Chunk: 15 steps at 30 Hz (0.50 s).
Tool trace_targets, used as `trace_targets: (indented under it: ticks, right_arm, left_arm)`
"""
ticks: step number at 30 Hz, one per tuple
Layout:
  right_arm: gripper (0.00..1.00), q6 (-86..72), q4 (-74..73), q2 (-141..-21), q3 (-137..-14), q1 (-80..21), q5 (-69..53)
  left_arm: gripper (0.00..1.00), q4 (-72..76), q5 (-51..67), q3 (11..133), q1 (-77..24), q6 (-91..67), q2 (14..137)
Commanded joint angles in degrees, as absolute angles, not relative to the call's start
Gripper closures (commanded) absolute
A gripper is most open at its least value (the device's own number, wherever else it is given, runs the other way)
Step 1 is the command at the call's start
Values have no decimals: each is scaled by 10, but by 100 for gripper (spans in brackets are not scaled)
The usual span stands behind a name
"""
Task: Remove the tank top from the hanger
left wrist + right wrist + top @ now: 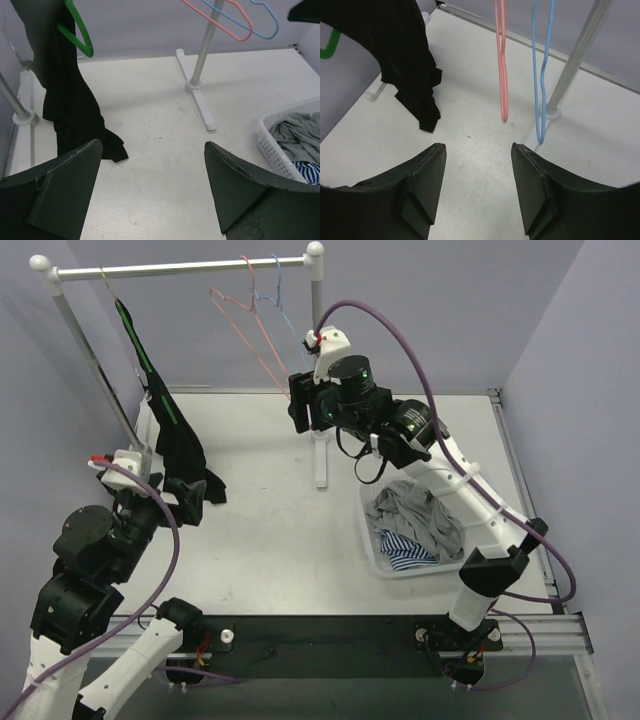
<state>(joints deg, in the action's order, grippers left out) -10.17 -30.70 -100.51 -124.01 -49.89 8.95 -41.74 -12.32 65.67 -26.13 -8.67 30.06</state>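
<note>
Black tank top (178, 440) on a green hanger (80, 32), hung at the left end of the rail (180, 267), draped down in a long fold, lower hem hanging free above the white worktop (270, 540) near the rack's left foot. Left tool (190, 495) high over the worktop, just beside that hanging hem, fingers spread wide, released, nothing between them; contact with the cloth impossible to tell. Right tool (298, 405) raised near the rack's right post (318, 340), turned left toward the garment yet well apart from it, fingers parted, released, nothing gripped. Pink hanger (245, 325) and blue hanger (283, 310) on the rail between the tank top and the right post, no clothing on either, dangling just ahead of the right tool. White basket (368, 530) on the right side of the worktop, beneath the right arm, holding a crumpled grey garment (425, 510) and a blue-and-white striped one (405, 552).
</note>
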Motion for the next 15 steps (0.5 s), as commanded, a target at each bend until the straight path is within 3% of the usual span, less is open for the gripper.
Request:
trace_targets:
  ticks: [1, 6, 15]
  right_arm:
    - [40, -124, -286, -897, -1178, -498, 44]
    - [20, -136, -280, -794, -1052, -524, 39]
    - [18, -154, -265, -701, -906, -616, 97]
  left_arm:
    - [7, -385, -182, 714, -263, -55, 358]
    - [12, -364, -265, 775, -262, -31, 429]
    - [19, -251, -357, 842, -229, 10, 563]
